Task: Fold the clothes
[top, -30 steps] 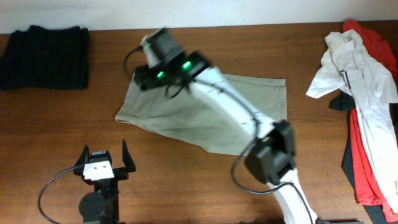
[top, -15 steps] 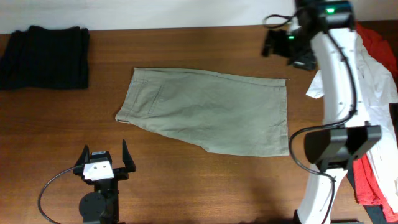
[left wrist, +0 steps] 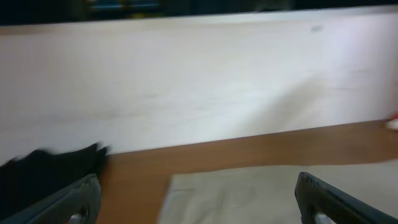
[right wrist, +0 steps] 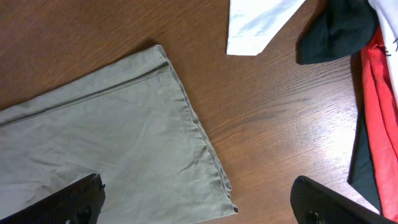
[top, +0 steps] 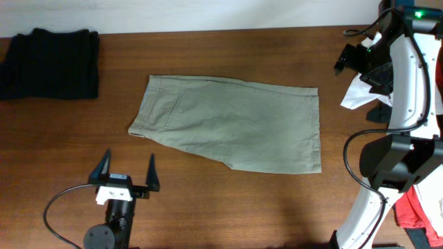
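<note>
- Two grippers hang empty over a half-finished laundry job. Nearest the front edge of the table [top: 228, 207], the left gripper [top: 129, 158] stands with its jaws spread wide, holding nothing and touching nothing, just clear of the cloth.
- Beyond it, in the middle of the table, the khaki shorts [top: 228, 128] lie flat and smoothed, waistband to the left and hems to the right. They appear to be laid leg over leg, and the cross fold is not yet made.
- Farther back on the right, the right gripper [top: 354, 57] hovers above the wood between the shorts' far hem corner and the white shirt [right wrist: 255, 25]. Its wrist view shows both fingers [right wrist: 68, 202] set wide apart, gripping nothing.
- Alongside it, down the right edge, lie the unfolded pieces: the white shirt, a dark piece [right wrist: 336, 28] and a red garment [right wrist: 379, 93], all crumpled together and partly hidden under the arm.
- At the far left corner, a black garment [top: 48, 62] rests in a neat rectangle, apparently folded already.
- On this showing, one item looks done, the shorts are partway, and the right-hand pieces are still to be folded.
</note>
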You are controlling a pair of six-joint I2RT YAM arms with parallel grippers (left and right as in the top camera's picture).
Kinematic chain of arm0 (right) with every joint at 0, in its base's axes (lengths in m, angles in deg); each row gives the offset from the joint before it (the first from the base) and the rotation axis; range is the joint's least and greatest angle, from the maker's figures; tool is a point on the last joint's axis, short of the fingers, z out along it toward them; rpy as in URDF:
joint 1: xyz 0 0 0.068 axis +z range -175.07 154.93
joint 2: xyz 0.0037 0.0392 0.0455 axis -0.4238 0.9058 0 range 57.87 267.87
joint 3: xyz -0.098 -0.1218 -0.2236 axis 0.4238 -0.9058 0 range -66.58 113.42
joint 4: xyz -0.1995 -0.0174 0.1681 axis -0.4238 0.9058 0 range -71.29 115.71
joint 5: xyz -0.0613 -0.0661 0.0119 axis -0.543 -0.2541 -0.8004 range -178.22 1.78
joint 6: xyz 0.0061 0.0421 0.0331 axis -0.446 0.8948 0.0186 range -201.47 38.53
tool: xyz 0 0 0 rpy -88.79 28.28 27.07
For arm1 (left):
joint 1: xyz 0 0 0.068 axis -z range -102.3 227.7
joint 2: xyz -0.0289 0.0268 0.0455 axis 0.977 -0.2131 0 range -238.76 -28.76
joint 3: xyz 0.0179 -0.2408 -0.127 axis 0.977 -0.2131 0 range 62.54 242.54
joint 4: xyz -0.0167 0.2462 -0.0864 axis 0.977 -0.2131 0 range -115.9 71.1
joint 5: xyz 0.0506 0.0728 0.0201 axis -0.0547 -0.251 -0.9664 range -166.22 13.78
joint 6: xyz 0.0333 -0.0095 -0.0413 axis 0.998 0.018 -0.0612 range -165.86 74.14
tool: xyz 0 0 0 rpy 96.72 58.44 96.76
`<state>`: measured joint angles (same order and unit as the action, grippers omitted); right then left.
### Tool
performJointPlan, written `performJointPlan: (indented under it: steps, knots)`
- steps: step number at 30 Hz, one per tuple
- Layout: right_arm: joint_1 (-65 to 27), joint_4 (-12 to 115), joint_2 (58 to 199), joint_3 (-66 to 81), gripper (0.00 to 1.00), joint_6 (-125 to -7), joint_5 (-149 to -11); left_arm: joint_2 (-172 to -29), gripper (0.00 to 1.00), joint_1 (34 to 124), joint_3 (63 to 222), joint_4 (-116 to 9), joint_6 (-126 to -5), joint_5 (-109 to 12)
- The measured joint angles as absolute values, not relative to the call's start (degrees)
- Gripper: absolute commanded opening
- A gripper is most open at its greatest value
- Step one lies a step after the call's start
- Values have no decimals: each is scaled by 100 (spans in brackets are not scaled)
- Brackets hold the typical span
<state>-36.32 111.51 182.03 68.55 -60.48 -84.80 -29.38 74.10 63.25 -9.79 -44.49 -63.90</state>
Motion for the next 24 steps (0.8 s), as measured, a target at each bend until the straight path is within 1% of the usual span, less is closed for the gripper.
performJointPlan:
  steps: [2,5,9,11,12,13,15,18,21,24]
  knots:
    - [-3634,11151,18203,6855,99,-6048,-8478,-2958,99,7410,6336,-969,-4528,-6027]
    - [-3634,11151,18203,6855,99,-6048,-8480,-3240,99,7408,6572,-1056,-4567,-5789]
    - [-3636,11151,18203,6850,99,-6048,-8478,-4379,99,7410,7587,-1585,-4559,-5603]
    - [-3636,11149,18205,6850,99,-6048,-8476,-5611,99,7410,8703,-2212,-4434,-5356]
    - [-3634,11155,18205,6848,99,-6045,-8489,-6001,99,7410,9040,-2448,-4373,-5308]
    - [-3636,11149,18205,6848,98,-6045,-8483,-6855,99,7410,9860,-2968,-4229,-5124]
    - [-3636,11157,18211,6839,99,-6048,-8478,-7869,99,7410,10913,-4107,-4069,-4943]
    - [-3636,11151,18222,6835,99,-6048,-8502,-9766,99,7419,12764,-4955,-3903,-4766]
    - [-3636,11151,18222,6833,99,-6048,-8500,-10868,99,7408,13621,-5215,-3833,-4869]
    - [-3636,11153,18222,6828,99,-6050,-8502,-11922,99,7299,14096,-5235,-3794,-5116]
